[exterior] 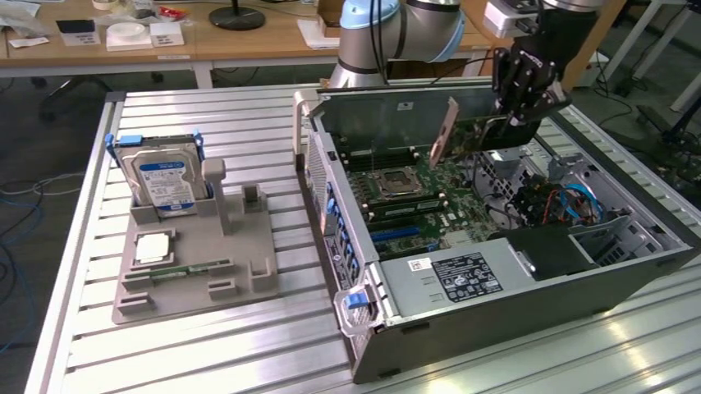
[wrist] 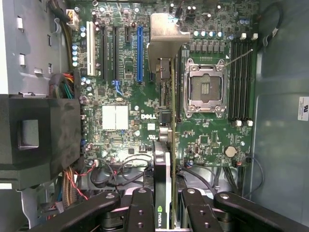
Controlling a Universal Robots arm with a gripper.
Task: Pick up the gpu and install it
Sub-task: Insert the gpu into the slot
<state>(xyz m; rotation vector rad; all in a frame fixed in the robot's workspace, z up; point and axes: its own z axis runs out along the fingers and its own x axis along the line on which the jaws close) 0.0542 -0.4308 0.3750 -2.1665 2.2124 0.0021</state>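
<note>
The pick-up is done. The gpu [exterior: 474, 131], a thin dark circuit card with a black cooler block and a metal bracket [exterior: 444, 131] at one end, is gripped by the black multi-fingered tool [exterior: 513, 123], whose fingers are closed on the end of the card away from the bracket. The card is held in the air above the green motherboard [exterior: 438, 197] inside the open grey computer case [exterior: 325, 176], which lies on the ribbed metal worktop [exterior: 219, 345].

Installation is judged not yet done: the card is seen clear of the board, and the long blue expansion slot [wrist: 140, 53] is empty in the wrist view. Which slot the card hangs over cannot be told for certain.

The card is carried on edge. In the wrist view its long axis is seen to run parallel with the expansion slots, the bracket end being the end farthest from the tool. In the exterior view the bracket end is pointed towards the exterior view's left, and the long axis lies roughly level over the board.
</note>
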